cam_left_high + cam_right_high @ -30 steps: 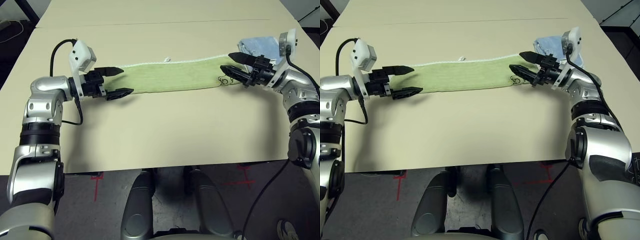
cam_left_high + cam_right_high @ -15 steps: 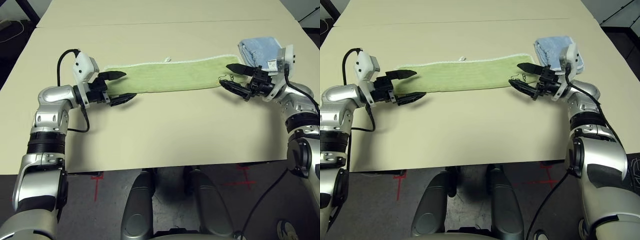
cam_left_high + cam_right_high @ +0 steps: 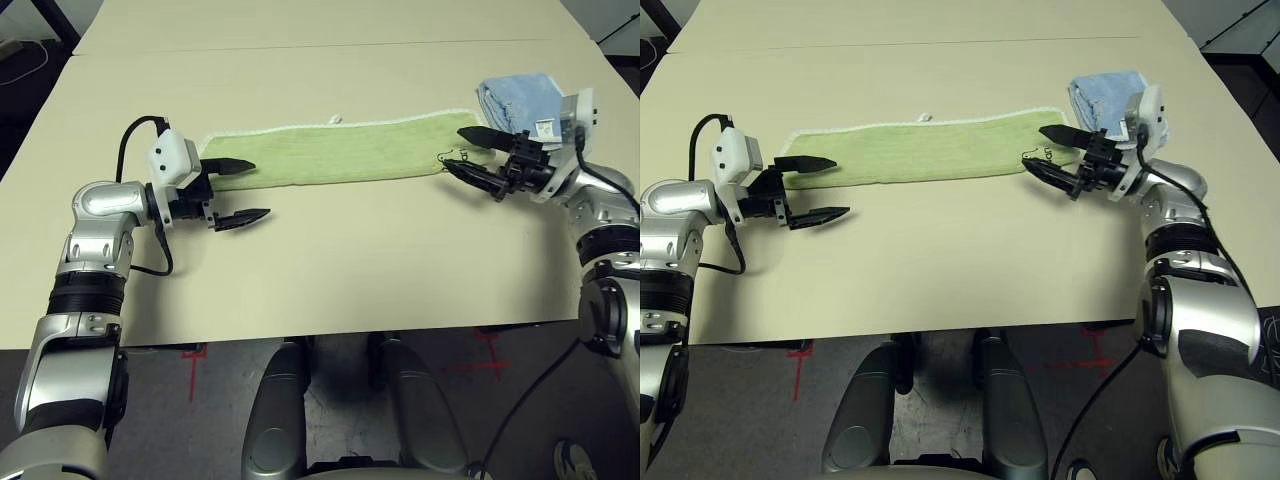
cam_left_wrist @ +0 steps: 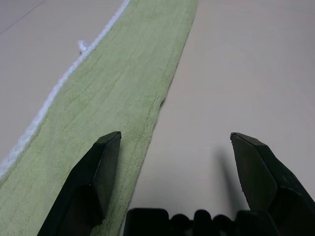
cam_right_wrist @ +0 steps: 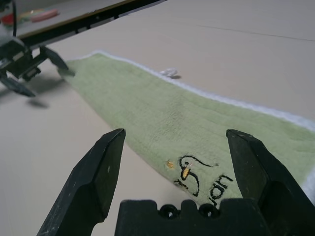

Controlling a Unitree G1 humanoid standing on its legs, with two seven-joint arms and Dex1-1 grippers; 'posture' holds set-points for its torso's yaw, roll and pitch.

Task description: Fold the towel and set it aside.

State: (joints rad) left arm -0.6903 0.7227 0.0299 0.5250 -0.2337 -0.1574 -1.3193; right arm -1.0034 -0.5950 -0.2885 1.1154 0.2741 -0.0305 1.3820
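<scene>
The towel lies flat on the table as a long light green strip with white edging along its far side. My left gripper is open at its left end, far finger over the cloth and near finger over bare table. In the left wrist view the towel runs ahead past one finger. My right gripper is open at the right end, straddling the dark lettering. Neither gripper holds anything.
A folded light blue towel sits at the far right, just behind my right wrist. The table's front edge runs close below both arms. A seam crosses the tabletop beyond the green strip.
My left gripper has drawn back toward the table's near side, its near finger coming off the towel's end. My right wrist has dropped slightly, uncovering more of the blue towel. The green towel stays put.
</scene>
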